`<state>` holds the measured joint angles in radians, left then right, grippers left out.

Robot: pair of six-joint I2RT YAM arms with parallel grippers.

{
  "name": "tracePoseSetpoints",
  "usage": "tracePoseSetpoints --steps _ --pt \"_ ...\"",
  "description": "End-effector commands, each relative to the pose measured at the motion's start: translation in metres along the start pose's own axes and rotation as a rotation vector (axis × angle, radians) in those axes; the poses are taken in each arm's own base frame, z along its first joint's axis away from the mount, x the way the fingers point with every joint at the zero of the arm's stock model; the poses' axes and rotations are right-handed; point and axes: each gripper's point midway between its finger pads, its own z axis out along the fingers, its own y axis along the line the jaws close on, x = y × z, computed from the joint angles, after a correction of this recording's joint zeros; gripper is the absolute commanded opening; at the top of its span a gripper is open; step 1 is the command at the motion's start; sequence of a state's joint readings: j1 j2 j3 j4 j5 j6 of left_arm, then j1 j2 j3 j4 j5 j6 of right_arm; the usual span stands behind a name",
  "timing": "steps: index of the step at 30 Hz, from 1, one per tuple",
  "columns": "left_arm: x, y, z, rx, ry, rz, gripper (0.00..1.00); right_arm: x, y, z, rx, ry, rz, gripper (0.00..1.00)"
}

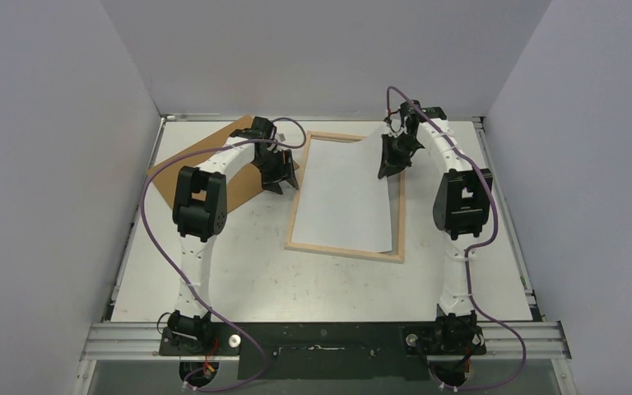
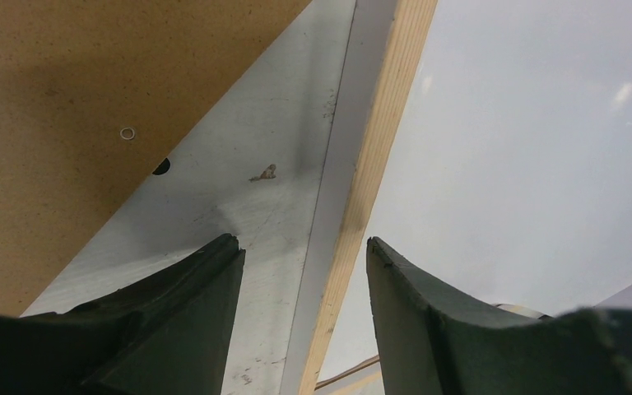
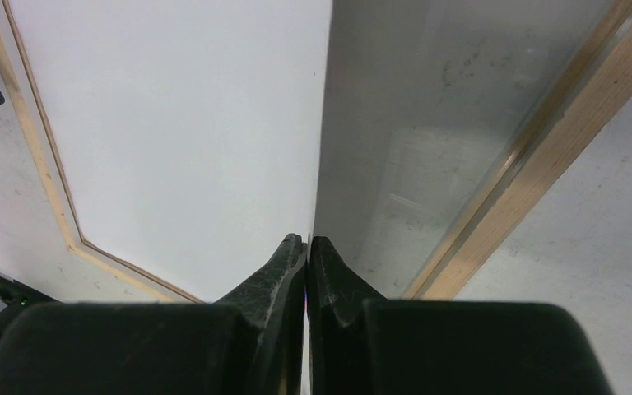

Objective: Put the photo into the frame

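Frame lies flat mid-table, the photo resting on it blank white side up, slightly skewed, its far-right corner overlapping the rim. Right gripper at the photo's far-right edge, fingers pinched together on the paper's edge, clear pane showing to the right of it. Left gripper at the frame's far-left side, jaws apart with the wooden rim between them, holding nothing; brown hardboard sheet just left of it.

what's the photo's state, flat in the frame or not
Not flat yet: the photo lies over the frame, its right edge pinched up by the shut right hand.
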<state>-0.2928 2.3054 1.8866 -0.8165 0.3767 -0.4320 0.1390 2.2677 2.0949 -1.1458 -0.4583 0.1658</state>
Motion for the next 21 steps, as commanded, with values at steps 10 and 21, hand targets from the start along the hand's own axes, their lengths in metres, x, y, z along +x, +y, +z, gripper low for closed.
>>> tracePoseSetpoints --steps 10,21 --pt "0.0 -0.002 -0.005 0.008 -0.011 0.017 0.54 -0.016 -0.014 -0.02 0.132 -0.103 -0.008 0.04" --pt "0.001 -0.003 -0.001 0.017 -0.008 0.002 0.54 -0.018 -0.018 -0.015 0.143 -0.12 0.025 0.01"
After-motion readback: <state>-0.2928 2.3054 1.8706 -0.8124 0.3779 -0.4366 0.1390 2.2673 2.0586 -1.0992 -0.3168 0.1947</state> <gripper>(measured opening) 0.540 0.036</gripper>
